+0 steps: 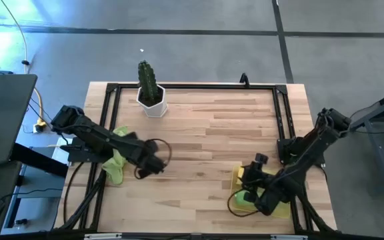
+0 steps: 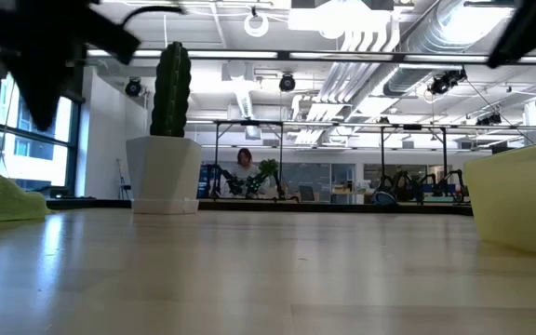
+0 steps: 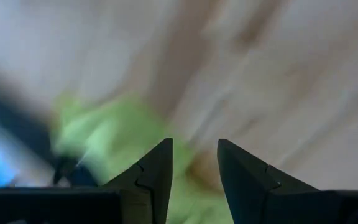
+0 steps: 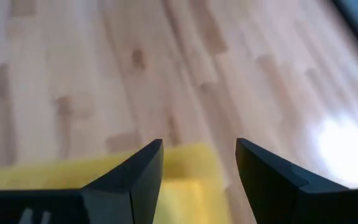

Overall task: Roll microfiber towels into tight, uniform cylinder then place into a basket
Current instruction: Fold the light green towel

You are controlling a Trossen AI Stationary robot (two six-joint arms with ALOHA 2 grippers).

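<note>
Placing step: right gripper (image 1: 251, 195) over the basket (image 1: 237, 175), jaws apart, empty; green towel (image 1: 245, 198) in the basket. Left gripper (image 1: 153, 165) well left of the basket, parted, empty, beside another green towel (image 1: 115, 165). Next, probably: roll that one.

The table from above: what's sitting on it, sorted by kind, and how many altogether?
Lime green towels: 2, one heaped under the left arm, one in the basket
Yellow basket: 1
Cactus in a white pot: 1
Total: 4. Any other towel isn't visible.
</note>
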